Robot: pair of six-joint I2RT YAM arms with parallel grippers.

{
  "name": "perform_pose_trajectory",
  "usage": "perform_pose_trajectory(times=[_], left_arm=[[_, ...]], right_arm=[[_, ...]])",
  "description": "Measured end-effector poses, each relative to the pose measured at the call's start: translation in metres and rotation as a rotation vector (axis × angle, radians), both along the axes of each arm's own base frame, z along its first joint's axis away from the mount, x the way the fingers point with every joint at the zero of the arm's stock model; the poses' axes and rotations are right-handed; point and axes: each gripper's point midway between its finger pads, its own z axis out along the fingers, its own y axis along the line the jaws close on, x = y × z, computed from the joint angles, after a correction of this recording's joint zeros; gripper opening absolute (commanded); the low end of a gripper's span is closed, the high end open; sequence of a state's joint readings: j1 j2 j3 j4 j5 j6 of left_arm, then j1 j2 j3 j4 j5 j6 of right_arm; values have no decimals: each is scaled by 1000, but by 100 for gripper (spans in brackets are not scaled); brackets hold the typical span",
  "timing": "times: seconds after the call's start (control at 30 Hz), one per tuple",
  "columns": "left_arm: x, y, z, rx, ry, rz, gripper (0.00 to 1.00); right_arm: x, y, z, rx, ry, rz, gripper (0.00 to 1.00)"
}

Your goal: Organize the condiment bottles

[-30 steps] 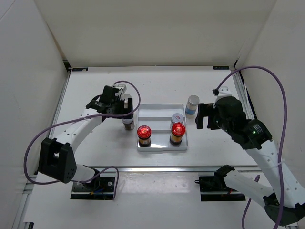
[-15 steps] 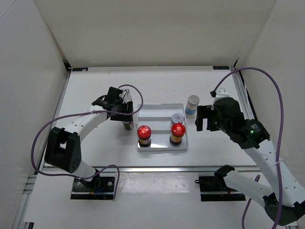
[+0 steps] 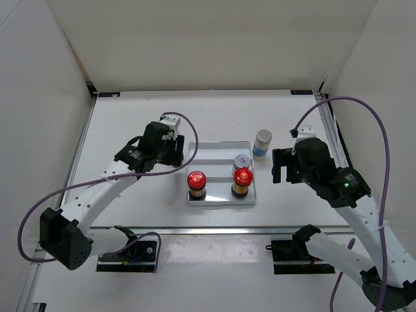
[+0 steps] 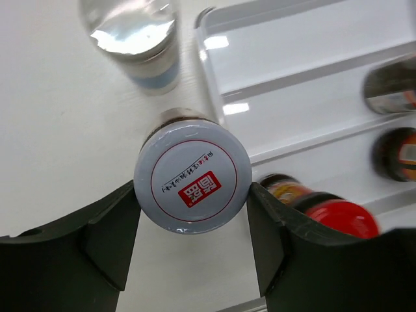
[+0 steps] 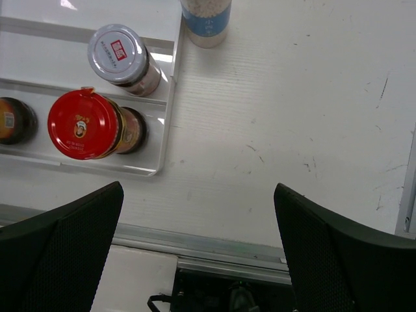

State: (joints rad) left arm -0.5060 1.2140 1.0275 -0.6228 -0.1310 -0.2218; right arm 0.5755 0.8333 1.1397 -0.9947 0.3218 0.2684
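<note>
My left gripper [image 4: 193, 198] is shut on a short jar with a white printed lid [image 4: 193, 179], its fingers pressing both sides of the lid. In the top view the left gripper [image 3: 170, 151] sits just left of the white stepped tray [image 3: 214, 147] and hides that jar. A silver-capped, blue-labelled jar [image 4: 133, 39] stands just beyond it on the table. On the tray stand two red-capped jars [image 3: 196, 180] [image 3: 242, 175] and another white-lidded jar [image 3: 241, 160]. My right gripper [image 3: 281, 166] is open over bare table right of the tray.
A second blue-labelled jar [image 3: 262, 143] stands on the table off the tray's far right corner, ahead of the right gripper [image 5: 198, 247]. White walls enclose the table on three sides. A metal rail [image 5: 227, 237] runs along the near edge.
The left gripper has closed onto the white-lidded jar and its arm has swung, so the jar no longer shows from above. The right gripper drifted slightly right, still open.
</note>
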Motion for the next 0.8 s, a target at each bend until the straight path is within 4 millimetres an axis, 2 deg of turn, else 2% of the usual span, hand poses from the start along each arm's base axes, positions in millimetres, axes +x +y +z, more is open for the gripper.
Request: perform_pose_trajectory(times=[0.1,0.17,0.3,0.43,0.5,0.6,0.8], left_arm=[[3,-29,18,-22,-39,-74,11],[12,-46,23,-28,-45,-107,11],[31,-72,7,-14,-10,-141,11],[41,-85,-36,18,82,-155,11],[50,-98,-36,-7,67,-164,11],[52,-107,-38,-36,64,-170,11],[51,-112,-38,-54,62,-166,11]], right_arm=[[-2,-4,-8,-18,13,-10,100],[-3,-5,-12,-26,22,-16,100],[-5,-8,-14,-35,29,-22,100],[-7,-11,-14,-40,32,-33,100],[-7,-12,-14,-42,27,-37,100],[-8,-14,-13,-42,23,-40,100],[-10,-17,-12,-47,20,-46,100]])
